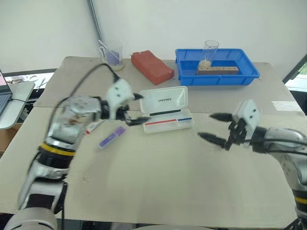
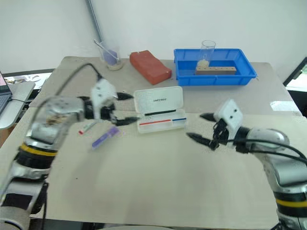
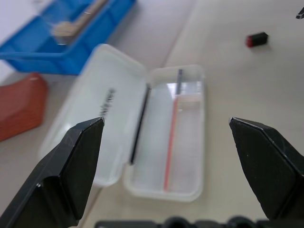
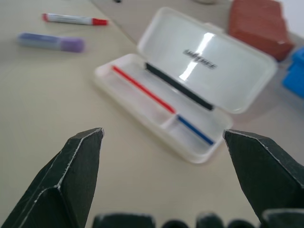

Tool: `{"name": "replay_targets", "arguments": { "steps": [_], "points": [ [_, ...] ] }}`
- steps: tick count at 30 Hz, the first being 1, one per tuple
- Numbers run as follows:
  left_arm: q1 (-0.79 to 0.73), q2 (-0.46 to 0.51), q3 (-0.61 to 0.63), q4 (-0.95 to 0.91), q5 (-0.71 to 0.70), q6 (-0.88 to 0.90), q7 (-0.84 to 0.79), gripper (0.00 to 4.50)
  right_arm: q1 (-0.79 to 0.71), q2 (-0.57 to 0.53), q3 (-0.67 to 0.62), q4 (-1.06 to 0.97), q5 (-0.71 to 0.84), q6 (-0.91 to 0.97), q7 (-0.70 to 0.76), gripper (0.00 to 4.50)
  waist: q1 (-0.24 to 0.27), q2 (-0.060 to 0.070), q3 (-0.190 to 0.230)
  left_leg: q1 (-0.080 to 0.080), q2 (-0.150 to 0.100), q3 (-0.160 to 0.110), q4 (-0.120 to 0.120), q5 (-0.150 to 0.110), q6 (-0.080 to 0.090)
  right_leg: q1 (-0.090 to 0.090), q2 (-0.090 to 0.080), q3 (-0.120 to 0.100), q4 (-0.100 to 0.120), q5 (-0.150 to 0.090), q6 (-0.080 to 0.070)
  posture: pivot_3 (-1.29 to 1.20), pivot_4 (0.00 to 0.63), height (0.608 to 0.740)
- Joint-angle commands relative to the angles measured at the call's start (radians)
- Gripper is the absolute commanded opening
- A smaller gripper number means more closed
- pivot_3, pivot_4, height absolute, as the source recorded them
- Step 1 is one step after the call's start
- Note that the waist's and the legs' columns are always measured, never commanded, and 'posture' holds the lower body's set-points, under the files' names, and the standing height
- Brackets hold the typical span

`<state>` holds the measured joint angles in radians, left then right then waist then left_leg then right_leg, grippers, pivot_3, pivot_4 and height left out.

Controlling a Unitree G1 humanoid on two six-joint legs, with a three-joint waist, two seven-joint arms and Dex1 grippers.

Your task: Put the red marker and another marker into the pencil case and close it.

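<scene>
From the head cameras, a pale matte table holds the pencil case (image 1: 166, 109), a flat white plastic box with rounded corners, lying open with its lid folded back. Inside its tray lie a thin red stick and a thin blue one. The left gripper (image 1: 137, 108) hovers at the case's left end with its black fingers spread and empty; the right gripper (image 1: 215, 127) hovers off the case's right side, also spread and empty. The red marker (image 1: 94, 126), slim and white with red ends, lies on the table left of the case, partly hidden by the left arm, and the chunky lavender highlighter (image 1: 112, 137) lies just beside it. A blue bin (image 1: 216, 67) and a red-brown block (image 1: 151, 66) sit farther back. The left wrist camera looks along wedge-shaped fingers onto the glossy, translucent tray. The right wrist camera shows the case and, beyond it, both markers lying apart on bare table. The step in hand looks like reaching for a marker; gripping across the barrel's middle should keep the smooth round body from rolling away.
</scene>
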<state>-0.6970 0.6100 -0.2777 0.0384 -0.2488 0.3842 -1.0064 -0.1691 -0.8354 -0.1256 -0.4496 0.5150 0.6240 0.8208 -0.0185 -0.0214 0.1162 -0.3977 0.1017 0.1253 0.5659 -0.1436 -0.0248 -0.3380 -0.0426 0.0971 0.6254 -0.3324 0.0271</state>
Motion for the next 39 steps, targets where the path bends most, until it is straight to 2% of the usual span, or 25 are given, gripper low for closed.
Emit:
{"name": "replay_targets", "arguments": {
  "steps": [1, 7, 15, 18, 25, 32, 39],
  "points": [
    [-0.049, -0.064, -0.06, 0.124, 0.09, -0.105, -0.01, 4.5, 0.013, 0.017, -0.044, -0.119, 0.04, 0.075, -0.08, 4.46, 0.0, 0.0, 0.0, -0.001, -0.002, -0.004, 0.0, 0.0, 0.001, -0.001, 0.001, 0.0, 0.0, 0.0, 0.0, 0.0, 0.15, 0.74],
    [-0.068, -0.148, -0.137, 0.292, 0.179, -0.232, -0.079, 4.5, 0.058, 0.059, -0.081, -0.231, 0.071, 0.163, -0.199, 4.46, 0.006, 0.001, 0.0, -0.01, -0.005, -0.012, 0.004, 0.0, 0.003, -0.005, 0.002, -0.002, 0.001, 0.0, 0.0, 0.0, 0.15, 0.74],
    [-0.114, -0.244, -0.165, 0.503, 0.265, -0.349, -0.112, 4.5, 0.104, 0.088, -0.088, -0.261, 0.061, 0.166, -0.265, 4.46, 0.01, 0.0, 0.0, -0.013, -0.009, -0.016, 0.006, 0.0, 0.006, -0.006, 0.001, -0.003, 0.002, 0.0, 0.0, 0.0, 0.15, 0.74],
    [-0.137, -0.268, -0.169, 0.586, 0.3, -0.388, -0.107, 3.63, 0.106, 0.089, -0.09, -0.26, 0.062, 0.161, -0.275, 4.5, 0.007, -0.001, 0.0, -0.016, -0.014, -0.024, 0.006, 0.0, 0.008, -0.009, 0.001, -0.002, 0.003, 0.0, 0.001, 0.0, 0.15, 0.74],
    [-0.163, -0.294, -0.144, 0.654, 0.319, -0.418, -0.109, 0.1, 0.106, 0.083, -0.091, -0.248, 0.056, 0.151, -0.275, 4.5, 0.007, 0.001, 0.0, -0.018, -0.023, -0.042, 0.006, 0.0, 0.009, -0.01, 0.001, -0.002, 0.005, 0.0, 0.001, 0.0, 0.15, 0.74],
    [-0.118, -0.248, -0.121, 0.559, 0.301, -0.417, -0.163, 0.04, 0.069, 0.081, -0.073, -0.222, 0.054, 0.147, -0.265, 4.5, 0.005, 0.001, -0.001, -0.018, -0.024, -0.044, 0.007, 0.0, 0.009, -0.01, 0.001, -0.002, 0.005, 0.0, 0.002, 0.0, 0.15, 0.74],
    [0.053, -0.091, -0.108, 0.191, 0.21, -0.332, -0.339, 0.04, 0.055, 0.029, -0.057, -0.205, 0.078, 0.138, -0.152, 4.5, 0.005, 0.007, -0.004, -0.018, -0.024, -0.044, 0.006, 0.0, 0.009, -0.01, 0.002, -0.002, 0.006, 0.001, 0.002, 0.0, 0.15, 0.74]
  ]
}}
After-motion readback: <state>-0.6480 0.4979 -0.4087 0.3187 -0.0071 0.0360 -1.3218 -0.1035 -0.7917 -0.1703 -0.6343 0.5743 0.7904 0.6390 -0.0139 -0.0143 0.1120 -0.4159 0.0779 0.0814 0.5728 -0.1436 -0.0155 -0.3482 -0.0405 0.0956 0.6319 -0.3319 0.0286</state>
